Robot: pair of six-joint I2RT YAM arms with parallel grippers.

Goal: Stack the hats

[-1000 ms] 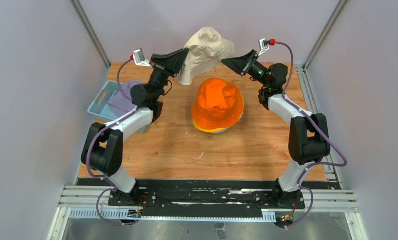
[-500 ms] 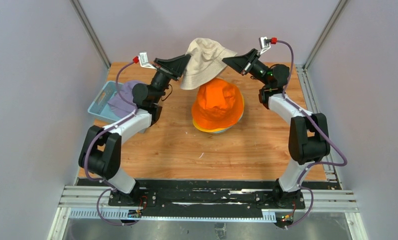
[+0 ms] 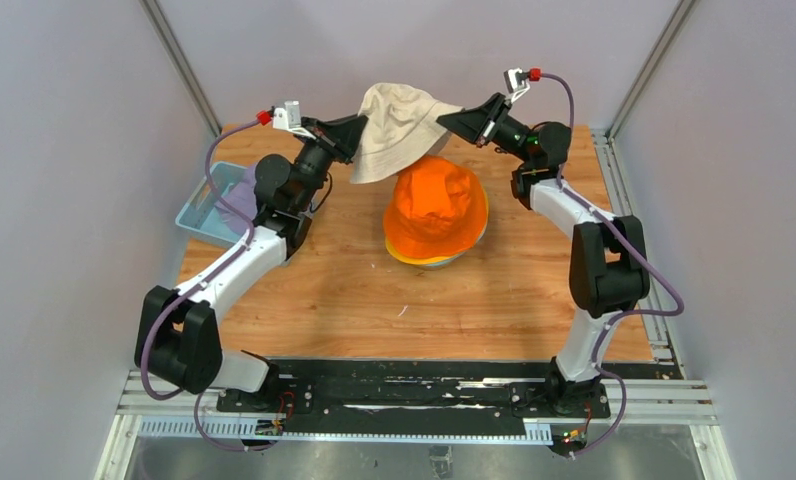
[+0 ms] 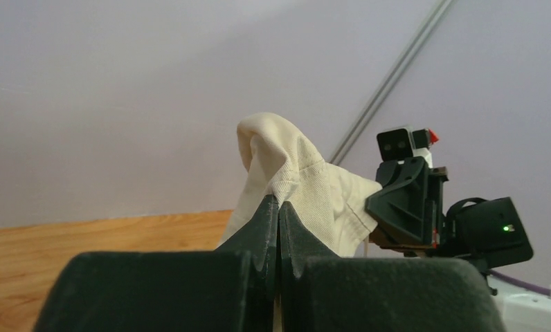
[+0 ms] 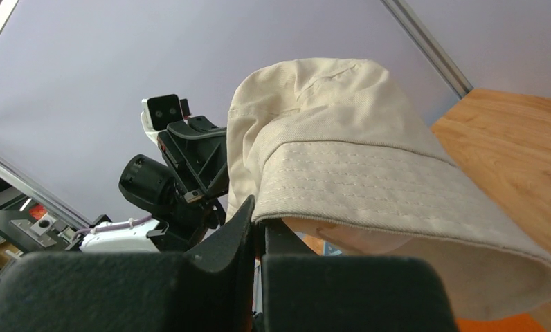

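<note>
From above, the beige hat (image 3: pixel 399 125) hangs in the air between the two arms, over the far part of the table (image 3: pixel 374 300). The left gripper (image 3: pixel 362 126) pinches one side of its brim and the right gripper (image 3: pixel 446 118) the other. The hat's near edge overlaps the far edge of the orange hat (image 3: pixel 436 205), which tops a pile showing a yellow rim and a bluish sliver beneath; what else lies under it cannot be made out. A lavender hat (image 3: pixel 236 192) sits in the light blue basket (image 3: pixel 196 210) at the left, partly behind the left arm. In the left wrist view, the fingers are closed tight on a fold of beige brim, with no gap between them and cloth bunching above the tips. In the right wrist view, the jaws clamp the stitched brim edge, and the crown slumps away to the right with the opening sagging. The main risk, as I judge it, is alignment: the hat sits behind the orange crown, so letting go here would drop it on the far slope and let it slide off. Each hold is a small bite on floppy cloth, so uneven pulling could tug the brim from one side, and a low pass could drag the pile askew.
</note>
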